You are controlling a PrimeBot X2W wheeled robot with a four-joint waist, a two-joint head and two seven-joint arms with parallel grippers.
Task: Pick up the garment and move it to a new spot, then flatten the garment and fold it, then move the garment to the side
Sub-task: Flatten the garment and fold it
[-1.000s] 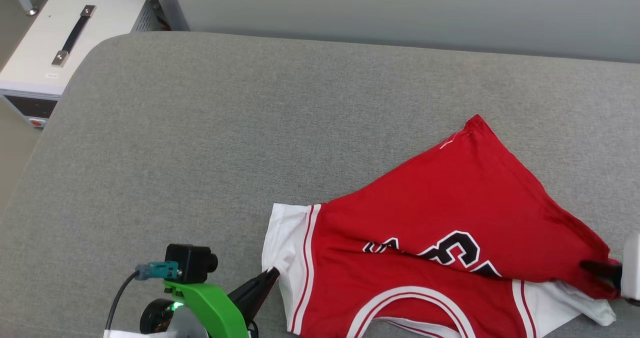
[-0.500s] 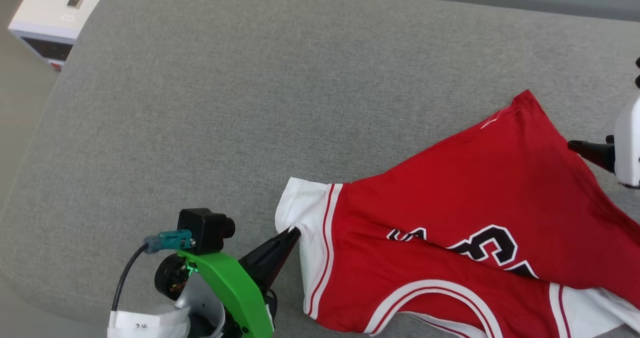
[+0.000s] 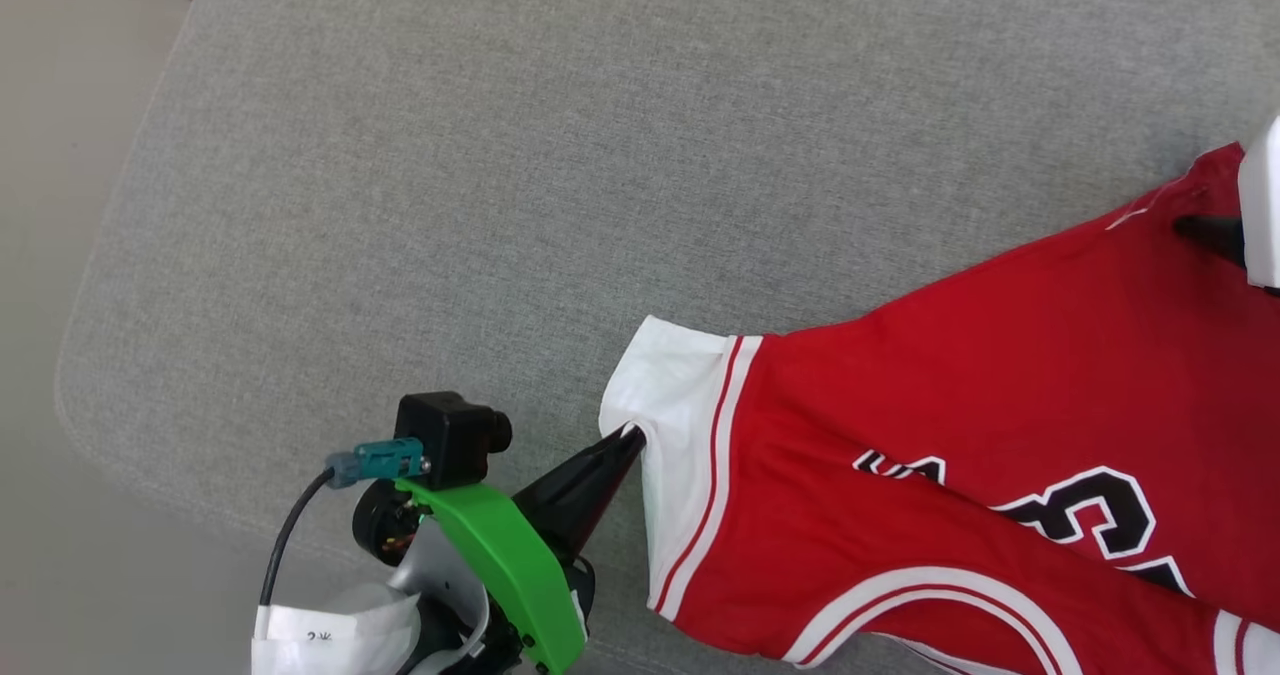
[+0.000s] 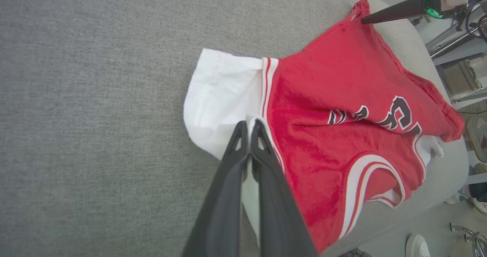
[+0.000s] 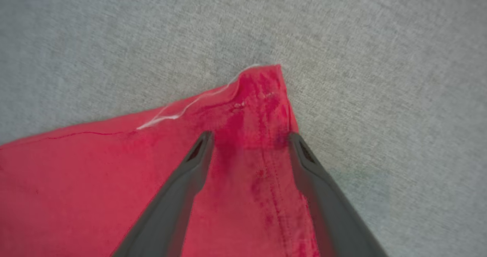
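The right pincer [image 5: 250, 134] has moved along the garment [image 3: 950, 395] from sleeve to hem corner [image 5: 262, 82], spread wide; left pincer [image 4: 249, 123] clamps the white sleeve [image 4: 220, 97].

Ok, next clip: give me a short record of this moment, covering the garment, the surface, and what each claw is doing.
surface: grey fabric pad
garment: red jersey, lettered front up, spread out but creased, not folded
left claw: shut on the edge of the white sleeve
right claw: open, one finger on either side of the red hem corner; contact unclear
task stage: looks like flattening; fold not yet done
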